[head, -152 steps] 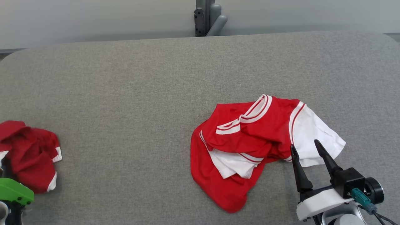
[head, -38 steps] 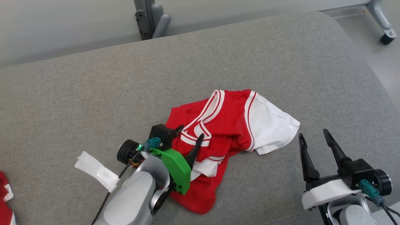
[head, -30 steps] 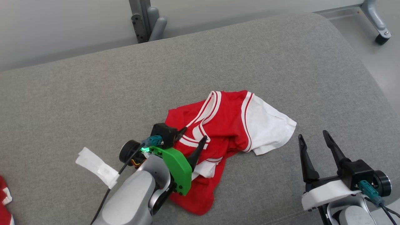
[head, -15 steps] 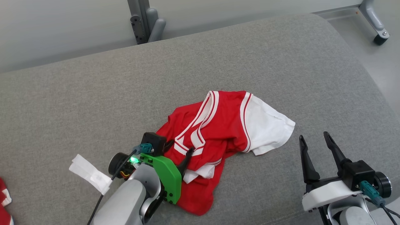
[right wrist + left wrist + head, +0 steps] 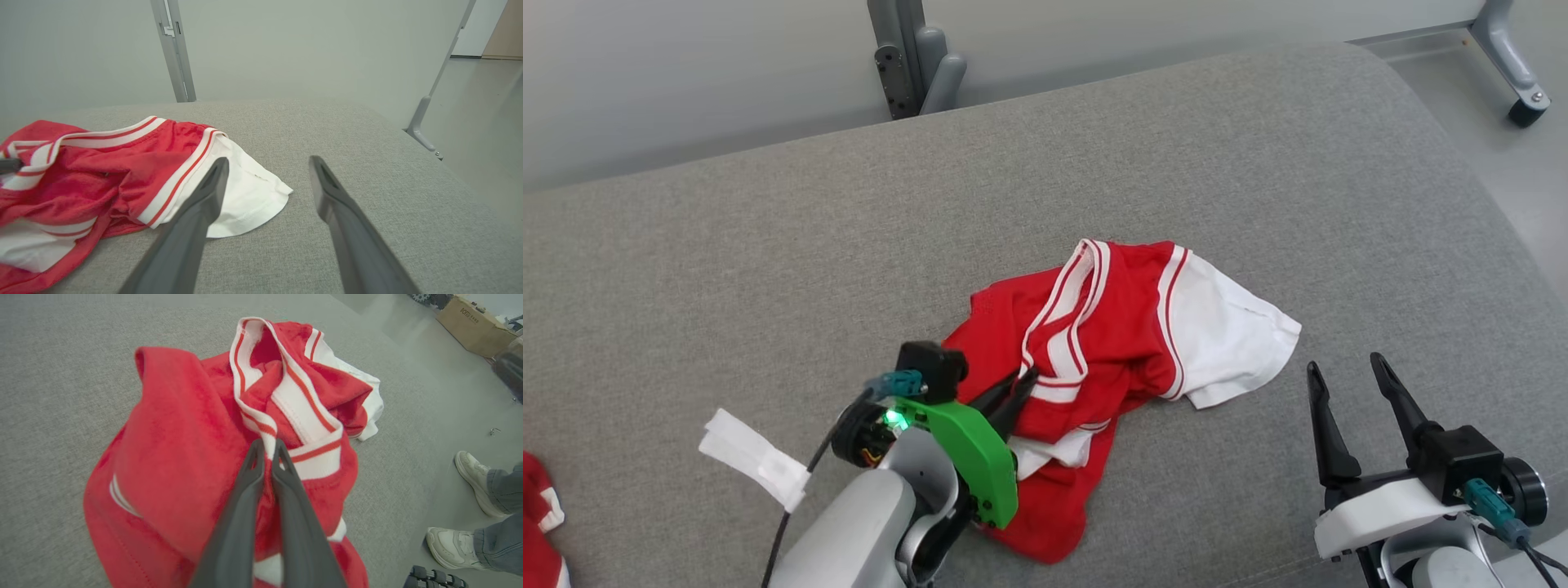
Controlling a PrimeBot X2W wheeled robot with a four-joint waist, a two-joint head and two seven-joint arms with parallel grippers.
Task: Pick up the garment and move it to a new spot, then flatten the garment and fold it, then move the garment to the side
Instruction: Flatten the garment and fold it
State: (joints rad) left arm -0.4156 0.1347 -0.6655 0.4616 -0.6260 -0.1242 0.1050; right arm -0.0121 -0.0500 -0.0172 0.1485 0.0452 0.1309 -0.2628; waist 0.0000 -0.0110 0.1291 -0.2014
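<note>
The garment (image 5: 1127, 343), a red jersey with white sleeves and striped trim, lies crumpled on the grey padded table (image 5: 768, 245), right of centre. My left gripper (image 5: 1028, 376) sits at its left side, shut on the red-and-white striped collar band. The left wrist view shows the garment (image 5: 184, 457) bunched around my gripper (image 5: 267, 446), both fingers pinched on that band. My right gripper (image 5: 1345, 364) hovers open just right of the white sleeve, holding nothing. In the right wrist view my open gripper (image 5: 267, 162) stands beside the sleeve (image 5: 245, 192), over bare table.
Another red garment (image 5: 539, 523) lies at the far lower left. A white tag (image 5: 756, 457) hangs from my left arm's cable. A metal post (image 5: 915, 57) stands behind the table, and the table's right edge drops to floor. A person's shoes (image 5: 474, 486) and a cardboard box (image 5: 474, 324) are on that floor.
My left gripper has gone from open to shut on the striped collar band, and the cloth there has bunched up towards it. The right gripper has stayed open in place.
</note>
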